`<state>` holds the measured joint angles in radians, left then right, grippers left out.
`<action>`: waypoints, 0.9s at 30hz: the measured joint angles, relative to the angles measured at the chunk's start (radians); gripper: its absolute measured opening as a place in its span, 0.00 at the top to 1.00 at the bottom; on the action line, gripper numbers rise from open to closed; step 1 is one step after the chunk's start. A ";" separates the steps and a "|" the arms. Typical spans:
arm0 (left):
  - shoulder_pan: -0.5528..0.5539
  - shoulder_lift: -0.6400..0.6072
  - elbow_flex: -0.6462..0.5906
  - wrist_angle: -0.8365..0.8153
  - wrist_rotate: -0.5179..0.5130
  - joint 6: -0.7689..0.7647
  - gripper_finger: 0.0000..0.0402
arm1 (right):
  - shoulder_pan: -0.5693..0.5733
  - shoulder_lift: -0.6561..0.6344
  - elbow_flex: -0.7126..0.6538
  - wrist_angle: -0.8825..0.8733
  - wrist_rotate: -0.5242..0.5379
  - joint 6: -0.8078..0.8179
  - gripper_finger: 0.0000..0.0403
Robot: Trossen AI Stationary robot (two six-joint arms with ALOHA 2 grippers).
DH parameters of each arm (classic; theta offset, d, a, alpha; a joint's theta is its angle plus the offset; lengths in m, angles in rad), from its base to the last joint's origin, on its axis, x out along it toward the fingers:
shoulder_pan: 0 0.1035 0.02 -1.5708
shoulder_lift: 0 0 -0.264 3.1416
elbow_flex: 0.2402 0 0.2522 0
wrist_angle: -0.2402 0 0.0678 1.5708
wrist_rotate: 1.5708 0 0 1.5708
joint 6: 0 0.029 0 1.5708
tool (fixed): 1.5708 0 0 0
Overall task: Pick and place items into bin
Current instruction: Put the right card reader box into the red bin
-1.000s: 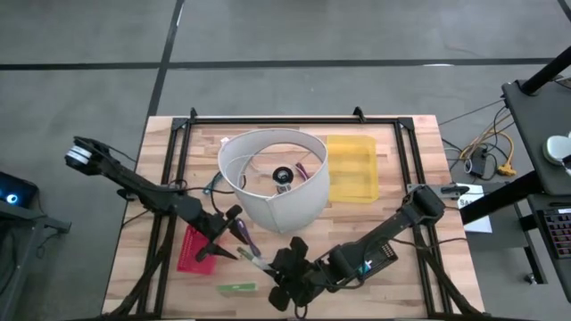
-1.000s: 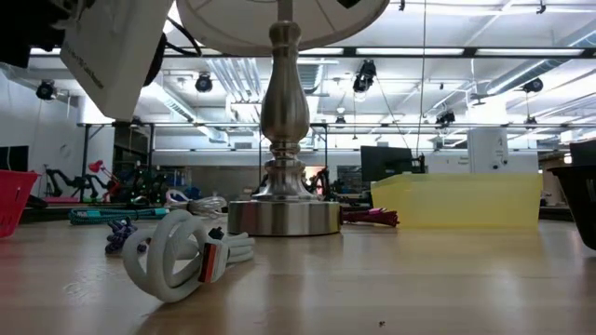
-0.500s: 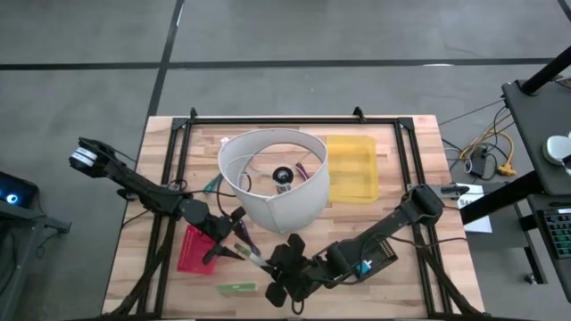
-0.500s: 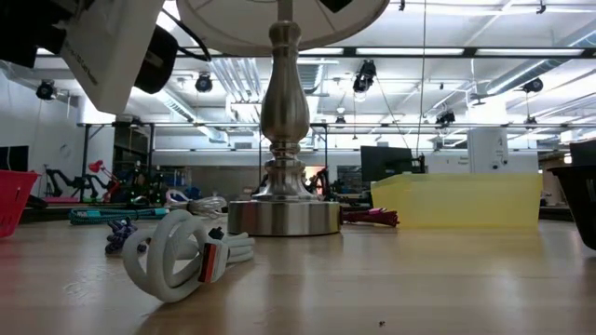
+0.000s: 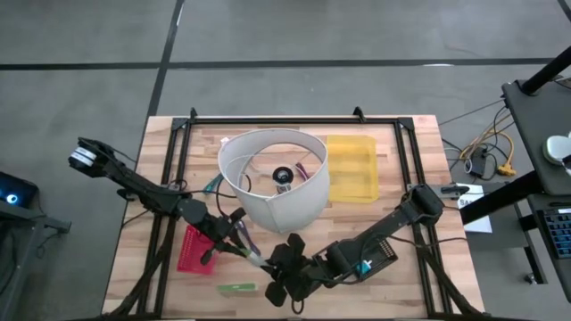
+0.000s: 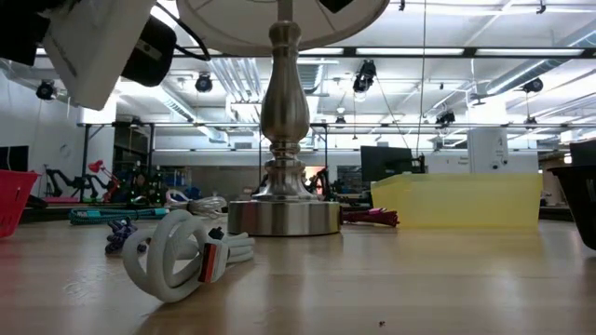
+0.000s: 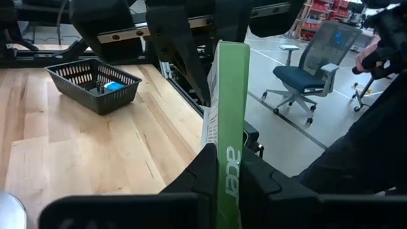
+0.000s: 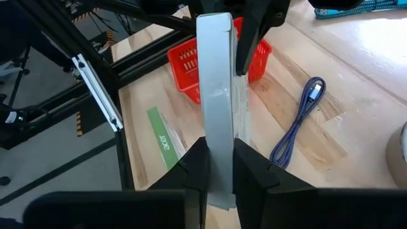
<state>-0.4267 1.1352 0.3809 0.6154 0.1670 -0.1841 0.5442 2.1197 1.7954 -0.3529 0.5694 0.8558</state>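
Both arms meet at the near middle of the wooden surface (image 5: 419,160), and both are clamped on the same thing: a flat pack (image 5: 252,259), green on one face and white-grey on the other. The left claw (image 5: 234,234) reaches in from the left and is closed on it; in its wrist view the green face (image 7: 230,127) stands upright between the fingers (image 7: 202,166), printed lettering showing. The right claw (image 5: 287,267) comes in low from the right and is also closed on it; in its wrist view the pale edge of that pack (image 8: 216,102) rises straight up from the fingers (image 8: 193,166).

Beneath them, a second green strip (image 5: 237,288) lies flat at the near edge, just near of the red basket (image 5: 193,250). A purple-blue cable (image 8: 297,121) lies on the boards beside the basket. A dark mesh basket (image 5: 385,253) sits at the near right, under the right arm.

The yellow bin (image 5: 352,168) is at the far right of centre, just right of the big white lampshade (image 5: 275,178), well apart from both claws. From the low view the bin's translucent wall (image 6: 456,200) stands to the right of the lamp's metal base (image 6: 283,216), with a coiled white cable (image 6: 182,253) in the foreground.
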 joint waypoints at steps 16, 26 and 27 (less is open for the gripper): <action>0.000 -0.163 -0.038 -0.158 -0.009 -0.489 0.96 | 0.001 0.000 0.000 -0.079 -0.252 0.006 0.68; -0.007 -0.377 -0.040 -0.467 -0.132 -0.768 0.96 | -0.001 -0.001 0.000 -0.313 -0.313 0.008 0.70; -0.010 -0.398 -0.041 -0.495 -0.152 -0.796 0.96 | -0.003 -0.002 0.000 -0.344 -0.313 0.006 0.71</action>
<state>-0.4367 0.7376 0.3402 0.1208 0.0148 -0.9802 0.5416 2.1173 1.7950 -0.6970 0.2559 0.8617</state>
